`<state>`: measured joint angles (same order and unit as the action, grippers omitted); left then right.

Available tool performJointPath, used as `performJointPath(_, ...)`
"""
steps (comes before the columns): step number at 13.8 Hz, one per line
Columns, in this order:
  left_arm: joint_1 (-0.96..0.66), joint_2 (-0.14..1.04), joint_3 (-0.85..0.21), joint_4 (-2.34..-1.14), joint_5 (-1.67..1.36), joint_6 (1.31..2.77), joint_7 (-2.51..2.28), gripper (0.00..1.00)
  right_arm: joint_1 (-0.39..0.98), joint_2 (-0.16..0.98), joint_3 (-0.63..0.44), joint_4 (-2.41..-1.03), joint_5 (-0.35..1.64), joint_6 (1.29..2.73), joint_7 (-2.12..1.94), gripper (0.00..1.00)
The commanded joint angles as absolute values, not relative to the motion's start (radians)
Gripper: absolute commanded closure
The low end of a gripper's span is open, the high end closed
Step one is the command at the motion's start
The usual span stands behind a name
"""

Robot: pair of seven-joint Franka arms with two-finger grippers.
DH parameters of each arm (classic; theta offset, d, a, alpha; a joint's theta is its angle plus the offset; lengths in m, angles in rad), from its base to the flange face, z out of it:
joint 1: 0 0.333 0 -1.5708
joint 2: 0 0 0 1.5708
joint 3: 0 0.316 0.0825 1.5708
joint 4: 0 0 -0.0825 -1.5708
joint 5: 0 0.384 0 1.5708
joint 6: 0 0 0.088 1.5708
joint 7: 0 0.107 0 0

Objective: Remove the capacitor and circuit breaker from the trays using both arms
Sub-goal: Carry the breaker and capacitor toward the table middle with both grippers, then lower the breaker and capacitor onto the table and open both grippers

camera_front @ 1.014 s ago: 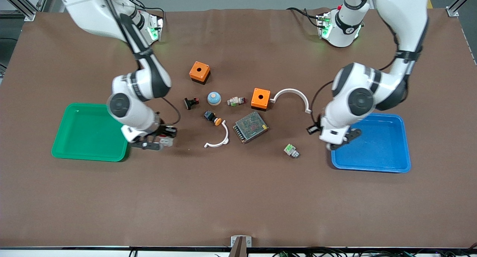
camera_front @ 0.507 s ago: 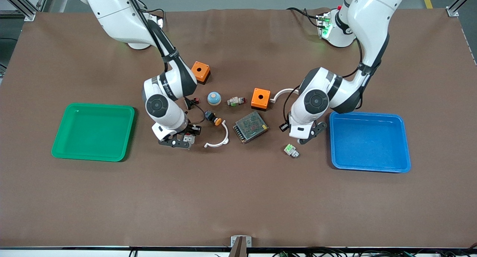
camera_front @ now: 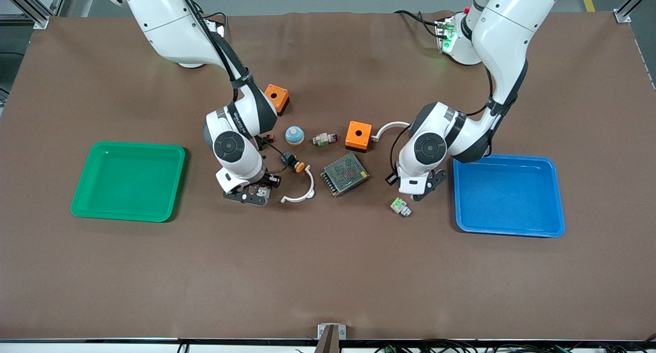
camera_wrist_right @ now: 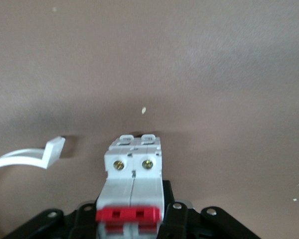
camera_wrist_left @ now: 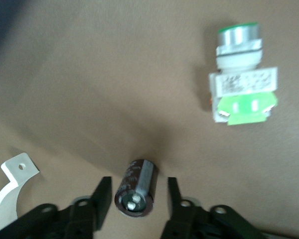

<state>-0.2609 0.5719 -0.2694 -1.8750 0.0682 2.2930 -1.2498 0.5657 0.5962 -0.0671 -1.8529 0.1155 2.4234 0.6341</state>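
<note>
The capacitor [camera_wrist_left: 135,186], a tiny dark cylinder with two light marks on its end, lies on the brown mat between the fingers of my left gripper [camera_wrist_left: 137,193], with a gap on each side. That gripper [camera_front: 420,188] is open and low over the mat, between the grey mesh unit and the blue tray. In the front view the capacitor is hidden under it. My right gripper [camera_front: 255,193] is shut on the breaker [camera_wrist_right: 133,186], a white block with a red lever. It holds the breaker [camera_front: 264,190] low over the mat beside a white arc.
The green tray [camera_front: 128,181] is at the right arm's end and the blue tray [camera_front: 507,196] at the left arm's end. A white-and-green connector [camera_front: 401,207] lies by the left gripper. A mesh unit [camera_front: 345,174], two orange boxes [camera_front: 359,135], two white arcs [camera_front: 300,191] and small buttons fill the middle.
Both grippers have moved from their trays' edges toward the table's middle. The right one carried the breaker with it. In the last half second each kept moving, the left one faster.
</note>
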Motion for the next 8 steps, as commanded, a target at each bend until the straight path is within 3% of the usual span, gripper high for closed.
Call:
performJointPath(1,-0.22,0.485,-0.262,-1.865,0.094,2.261,-1.264,0.0,0.552,0.595,-0.071,-1.792,0.106,2.389,0.649,0.0)
performJointPath(5,-0.144,0.391,-0.262,-1.702,0.197,2.067,-1.172,0.0,0.471,0.592,-0.071,-1.532,0.1,2.052,0.557,0.0)
performJointPath(8,-0.06,0.336,-0.267,-1.577,0.239,1.936,-1.005,0.0,0.343,0.548,-0.071,-1.462,0.098,1.901,0.315,0.0)
